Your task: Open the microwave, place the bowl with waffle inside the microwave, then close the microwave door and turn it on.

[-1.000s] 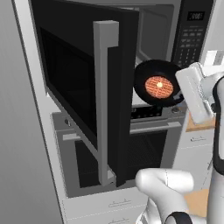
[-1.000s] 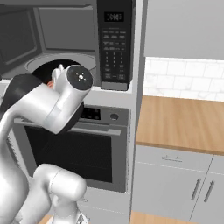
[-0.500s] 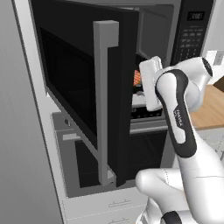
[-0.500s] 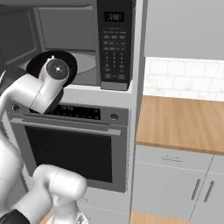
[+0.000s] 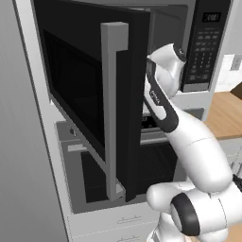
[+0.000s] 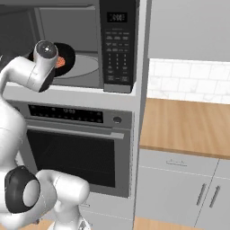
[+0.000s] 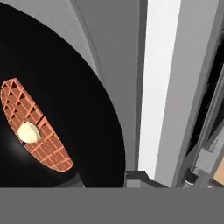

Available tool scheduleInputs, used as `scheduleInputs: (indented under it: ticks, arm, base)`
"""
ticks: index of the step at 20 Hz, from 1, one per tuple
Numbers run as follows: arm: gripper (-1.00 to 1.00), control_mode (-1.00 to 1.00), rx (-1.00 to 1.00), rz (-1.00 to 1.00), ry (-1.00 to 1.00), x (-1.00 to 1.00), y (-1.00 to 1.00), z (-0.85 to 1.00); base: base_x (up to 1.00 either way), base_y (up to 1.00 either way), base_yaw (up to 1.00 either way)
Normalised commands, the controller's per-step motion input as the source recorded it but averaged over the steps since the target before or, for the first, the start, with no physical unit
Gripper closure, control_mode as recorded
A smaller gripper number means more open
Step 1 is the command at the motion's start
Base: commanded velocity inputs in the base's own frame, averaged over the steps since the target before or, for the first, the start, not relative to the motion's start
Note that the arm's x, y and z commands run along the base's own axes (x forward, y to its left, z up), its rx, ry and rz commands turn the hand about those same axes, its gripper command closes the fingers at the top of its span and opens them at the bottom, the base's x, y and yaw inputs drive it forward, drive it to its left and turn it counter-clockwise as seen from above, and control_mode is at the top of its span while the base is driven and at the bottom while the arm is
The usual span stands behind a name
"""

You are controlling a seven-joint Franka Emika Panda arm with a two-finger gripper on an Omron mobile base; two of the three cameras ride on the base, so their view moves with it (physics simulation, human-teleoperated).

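The microwave (image 6: 117,49) stands with its door (image 5: 90,94) swung wide open to the left, grey bar handle (image 5: 113,113) facing me. The black bowl (image 6: 66,57) with the orange waffle (image 6: 60,63) hangs tilted inside the cavity, above the glass turntable (image 6: 87,66). In the hand view the bowl (image 7: 57,96) looms large, the waffle (image 7: 37,127) with a pale butter pat in it. My gripper (image 7: 105,180) is shut on the bowl's rim, one fingertip (image 7: 138,178) outside it. In the left base view the door hides the hand; the wrist (image 5: 163,61) reaches into the cavity.
Below the microwave sits a steel-framed oven (image 6: 67,148) with a horizontal handle. A wooden counter (image 6: 188,126) over grey cabinets runs to the right. The open door's edge (image 5: 134,118) juts out close to my forearm (image 5: 163,108).
The arm has carried the bowl from in front of the opening to inside the cavity. The grip on the rim has not changed.
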Motion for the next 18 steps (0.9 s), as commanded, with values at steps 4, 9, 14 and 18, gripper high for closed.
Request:
scheduleInputs:
  ticks: [4,9,14,18]
  arm:
    - [1.00,-1.00,0.00,-0.06,0.00,0.92,0.10,-0.15]
    - [1.00,-1.00,0.00,-0.07,0.00,0.95,0.00,-0.20]
    - [-1.00,-1.00,-0.01,-0.02,0.00,0.36,0.03,-0.03]
    - [-1.00,-1.00,0.00,0.00,-0.10,-0.23,-0.09,0.00]
  base:
    - [0.00,0.00,0.00]
    - [0.00,0.00,0.00]
    - [0.00,0.00,0.00]
    - [0.00,0.00,0.00]
